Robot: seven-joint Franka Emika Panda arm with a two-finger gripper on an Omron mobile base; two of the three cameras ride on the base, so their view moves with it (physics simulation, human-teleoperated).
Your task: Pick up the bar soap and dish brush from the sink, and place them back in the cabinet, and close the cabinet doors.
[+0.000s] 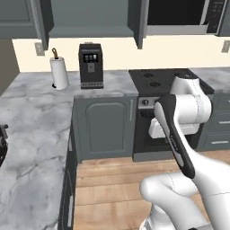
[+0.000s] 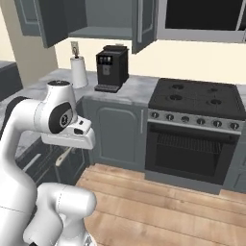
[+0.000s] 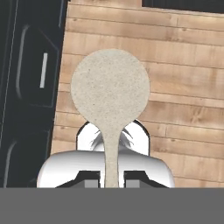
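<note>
My gripper (image 3: 111,178) is shut on the thin pale handle of the dish brush (image 3: 110,85). Its round cream-tan head points away from the hand over the wooden floor. In the right base view the hand hangs low beside the base cabinets, with the dish brush (image 2: 63,157) sticking out below it. The cabinet (image 1: 90,18) on the wall stands open, its doors (image 1: 139,24) swung outward and a bare grey shelf (image 2: 103,31) inside. The sink and the bar soap are out of view.
A black coffee machine (image 1: 90,65) and a paper towel roll (image 1: 59,72) stand on the marble counter (image 1: 31,117) below the cabinet. To the right are the stove (image 2: 197,98) with its oven (image 2: 190,151) and a microwave (image 1: 182,13) above.
</note>
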